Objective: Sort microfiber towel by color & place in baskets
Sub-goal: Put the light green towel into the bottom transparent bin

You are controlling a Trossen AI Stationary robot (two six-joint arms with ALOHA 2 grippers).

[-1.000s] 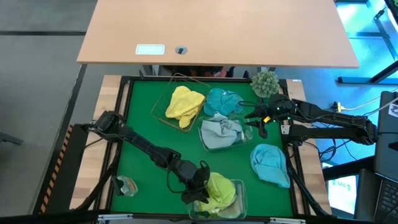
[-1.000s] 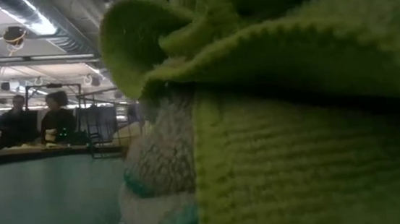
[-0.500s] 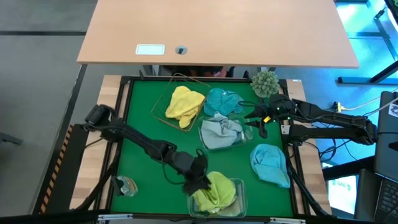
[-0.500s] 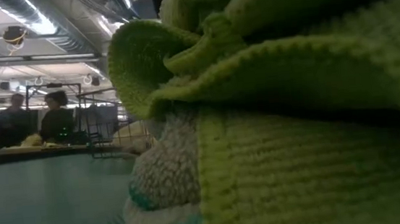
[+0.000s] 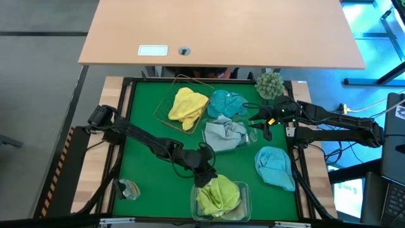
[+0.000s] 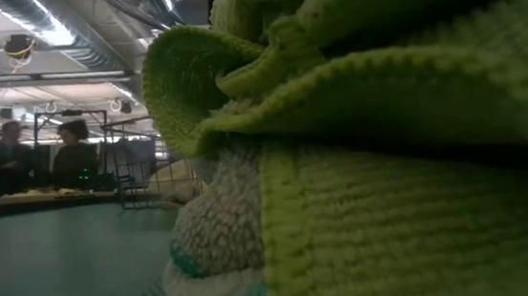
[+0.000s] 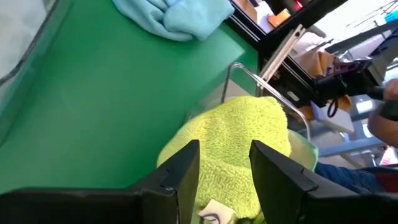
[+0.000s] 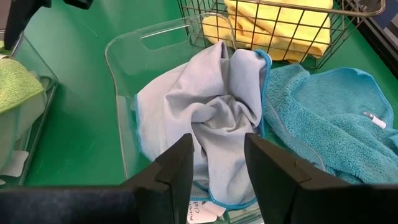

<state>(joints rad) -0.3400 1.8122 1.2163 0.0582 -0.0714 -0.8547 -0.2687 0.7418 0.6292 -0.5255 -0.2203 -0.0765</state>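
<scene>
A lime green towel (image 5: 218, 193) (image 7: 242, 143) lies bunched in a clear tub (image 5: 246, 190) at the near edge and fills the low view (image 6: 389, 156). My left gripper (image 5: 201, 168) (image 7: 224, 165) is open, just off the towel's far side and clear of it. My right gripper (image 5: 256, 120) (image 8: 216, 162) is open, hovering by a pale grey-blue towel (image 5: 224, 134) (image 8: 205, 118) in the second clear tub (image 8: 124, 50). A yellow towel (image 5: 188, 104) sits in the wire basket (image 5: 161, 115). A teal towel (image 5: 226, 101) lies beside it.
Another light blue towel (image 5: 275, 166) lies loose on the green mat at the right. A fuzzy ball plant (image 5: 270, 83) stands at the far right corner. A small object (image 5: 126, 188) sits near the left near corner. People stand in the room beyond (image 6: 44, 158).
My left gripper has drawn back from the lime towel in the near tub, moving toward the far edge. The towel has stayed in its tub, now uncovered in the high view.
</scene>
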